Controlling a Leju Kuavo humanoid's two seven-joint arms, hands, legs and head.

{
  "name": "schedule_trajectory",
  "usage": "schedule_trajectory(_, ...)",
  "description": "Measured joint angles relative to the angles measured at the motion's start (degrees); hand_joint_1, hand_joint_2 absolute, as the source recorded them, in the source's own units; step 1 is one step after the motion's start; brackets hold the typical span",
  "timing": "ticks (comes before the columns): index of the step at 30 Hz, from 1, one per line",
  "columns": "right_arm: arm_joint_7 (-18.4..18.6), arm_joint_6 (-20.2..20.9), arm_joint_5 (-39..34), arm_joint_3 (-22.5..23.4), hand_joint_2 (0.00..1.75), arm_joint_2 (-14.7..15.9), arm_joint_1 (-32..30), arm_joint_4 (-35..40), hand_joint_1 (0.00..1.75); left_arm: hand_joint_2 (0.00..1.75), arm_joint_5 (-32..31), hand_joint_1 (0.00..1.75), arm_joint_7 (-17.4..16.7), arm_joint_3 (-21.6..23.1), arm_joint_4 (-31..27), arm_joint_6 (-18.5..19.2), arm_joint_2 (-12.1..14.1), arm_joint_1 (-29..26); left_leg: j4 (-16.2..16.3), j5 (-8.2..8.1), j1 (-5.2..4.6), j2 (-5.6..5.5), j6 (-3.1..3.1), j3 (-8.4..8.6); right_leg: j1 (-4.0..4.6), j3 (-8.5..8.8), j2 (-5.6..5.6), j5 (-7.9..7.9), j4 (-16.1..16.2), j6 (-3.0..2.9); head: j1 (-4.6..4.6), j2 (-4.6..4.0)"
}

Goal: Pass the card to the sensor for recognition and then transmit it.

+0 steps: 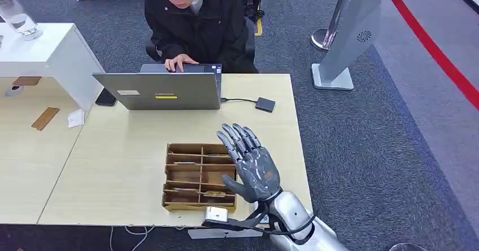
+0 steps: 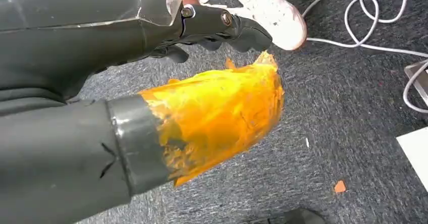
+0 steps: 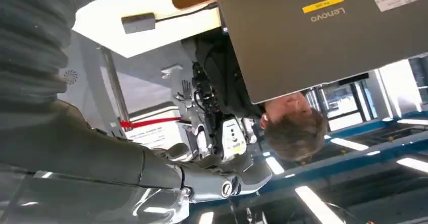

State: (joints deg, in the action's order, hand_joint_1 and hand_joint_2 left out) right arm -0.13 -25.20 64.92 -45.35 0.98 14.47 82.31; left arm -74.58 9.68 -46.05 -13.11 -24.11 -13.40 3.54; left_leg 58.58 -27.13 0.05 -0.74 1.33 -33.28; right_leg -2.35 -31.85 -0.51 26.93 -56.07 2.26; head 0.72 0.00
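Right hand (image 1: 252, 166) hovers empty, fingers spread, beside the brown compartmented wooden card tray (image 1: 199, 176) on the pale worktop (image 1: 121, 166), seemingly poised to pick; left hand's (image 2: 222, 30) state unclear.

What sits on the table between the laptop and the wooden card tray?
Nothing: in the head view, the strip of table between the laptop and the wooden card tray is bare.
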Motion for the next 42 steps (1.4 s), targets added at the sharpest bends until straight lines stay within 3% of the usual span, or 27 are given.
schedule_trajectory(13,1.3,3.4,0.3,-1.3,1.75,-0.3,2.7,-2.7,0.0,0.0,-0.7,0.0,-0.2,0.4,0.0,0.6,0.0,0.5,0.0,0.0,0.0,0.0,0.0,0.0,0.0,0.01,0.0,0.0,0.0,0.0,0.0,0.0)
schedule_trajectory(42,2.5,6.4,-1.3,-2.7,1.75,-2.6,6.0,-9.0,0.0,0.0,-1.2,0.0,-0.6,1.0,0.0,1.2,0.0,0.7,0.0,0.0,0.0,0.0,0.0,0.0,0.0,0.0,0.0,0.0,0.0,0.0,0.02,0.0)
